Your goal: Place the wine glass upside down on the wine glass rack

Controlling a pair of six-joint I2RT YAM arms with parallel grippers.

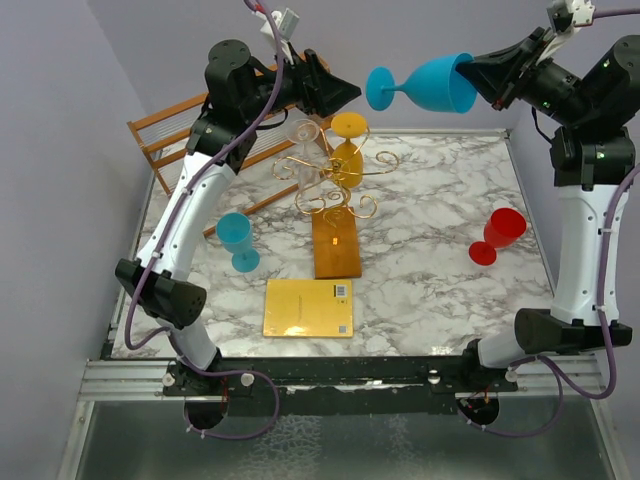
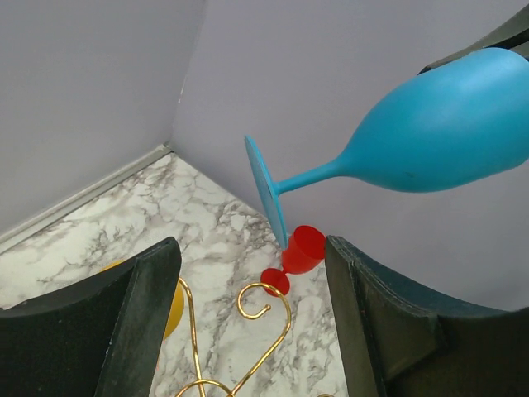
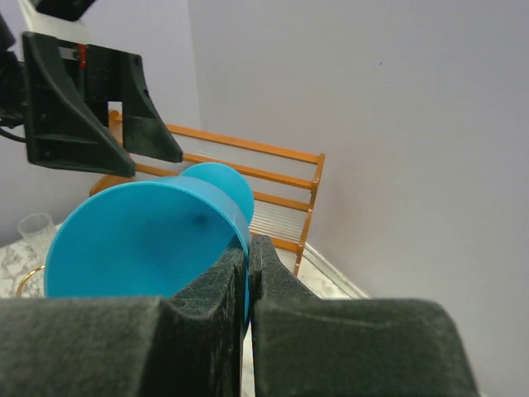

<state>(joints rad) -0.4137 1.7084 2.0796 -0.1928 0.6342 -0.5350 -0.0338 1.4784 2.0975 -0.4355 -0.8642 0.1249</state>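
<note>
Right end effector (image 1: 478, 72) pinches wine glass (image 1: 432, 85) rim; left end effector (image 1: 343, 93) apparently spread, empty.

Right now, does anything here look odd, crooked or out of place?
Only the large blue wine glass: it hangs sideways high in the air, pinched by its rim in the right gripper, foot pointing at the open left gripper. Nothing looks spilled or broken.

Five glasses (image 1: 432, 82) (image 1: 236, 235) (image 1: 500, 230) (image 1: 348, 160) (image 1: 303, 133), one rack (image 1: 325, 188), shelf (image 1: 165, 135), board (image 1: 308, 308)
</note>
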